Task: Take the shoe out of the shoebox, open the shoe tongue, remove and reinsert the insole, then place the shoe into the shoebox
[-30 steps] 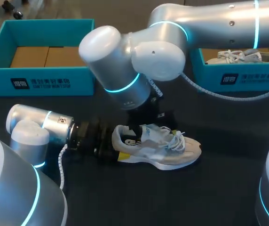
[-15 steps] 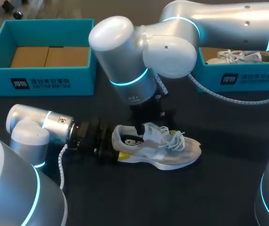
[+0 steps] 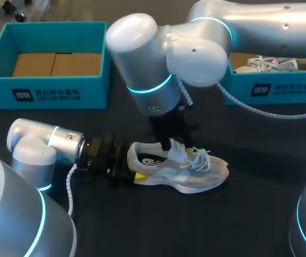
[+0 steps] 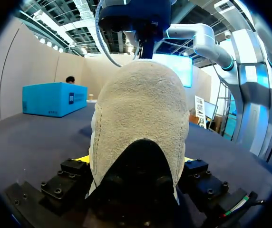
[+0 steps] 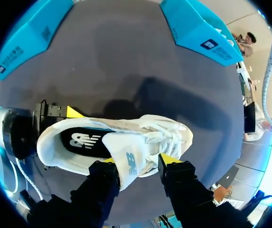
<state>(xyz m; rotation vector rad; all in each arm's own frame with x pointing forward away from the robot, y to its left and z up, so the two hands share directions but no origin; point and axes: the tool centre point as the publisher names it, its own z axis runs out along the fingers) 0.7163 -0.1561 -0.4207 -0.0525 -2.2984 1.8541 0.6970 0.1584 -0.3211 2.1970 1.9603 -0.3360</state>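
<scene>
Head view: the shoe (image 3: 185, 174) lies on the table (image 3: 249, 214), outside both boxes. The left gripper (image 4: 133, 161) is clenched on its heel. The right gripper (image 5: 139, 160) is closing, with the tongue (image 5: 126, 159) between its fingers and a gap at one side. The left-side shoebox (image 3: 46, 91) holds brown cardboard (image 3: 56, 64). The right-side shoebox (image 3: 281, 88) holds a second shoe (image 3: 270, 64).

Looking down on a dark, matte table (image 3: 260, 225), evenly lit, softly shadowed near its middle.
</scene>
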